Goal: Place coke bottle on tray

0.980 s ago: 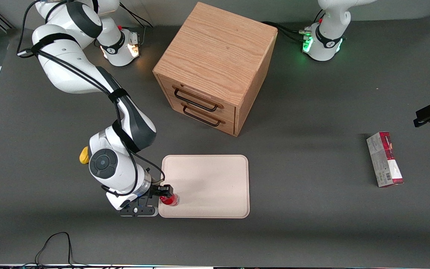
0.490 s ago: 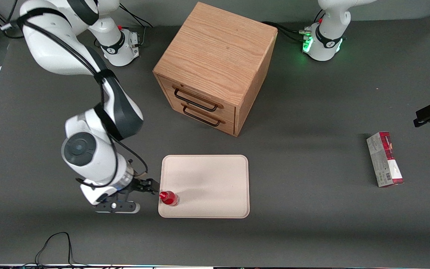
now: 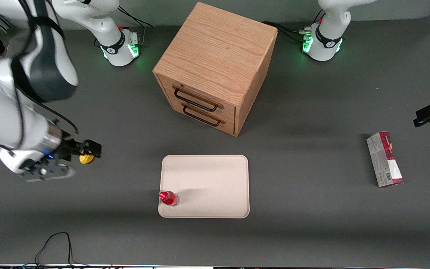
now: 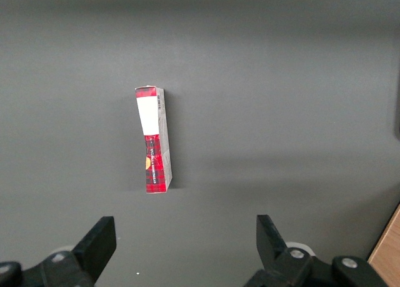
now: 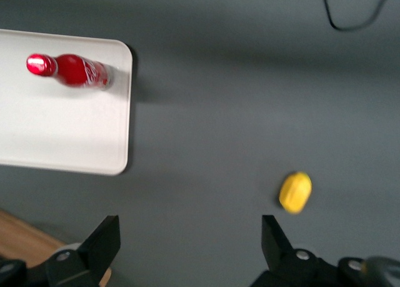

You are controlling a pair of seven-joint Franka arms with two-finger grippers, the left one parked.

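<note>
1. Standing upright on the tray (image 3: 207, 179), the coke bottle (image 3: 169, 198) sits in the corner nearest the front camera at the working arm's end, close to the rim but inside it. The right wrist view confirms this: bottle (image 5: 70, 70) on the pale tray (image 5: 62, 137), nothing touching it.

2. Note the change: a second ago the gripper was clamped on the bottle at that same corner; half a second ago it had let go and stood just beside the tray edge. Now the gripper (image 3: 88, 148) is well apart from the tray, raised and swung toward the working arm's end of the table, over a small yellow object (image 3: 85, 159).

3. You see the pincer released: in the right wrist view both fingers (image 5: 100, 243) stand wide apart with bare table between them, holding nothing.

4. The bottle has not shifted between the last two front pictures, so the release looks clean, with no tipping or dragging.

5. My reading: the placement is done, and the arm is only retreating. The one worry is how near the bottle stands to the rim; a knock could topple it off.

6. Untouched: wooden drawer cabinet (image 3: 215, 67), both drawers closed; red-and-grey carton (image 3: 385, 159) toward the parked arm's end.
</note>
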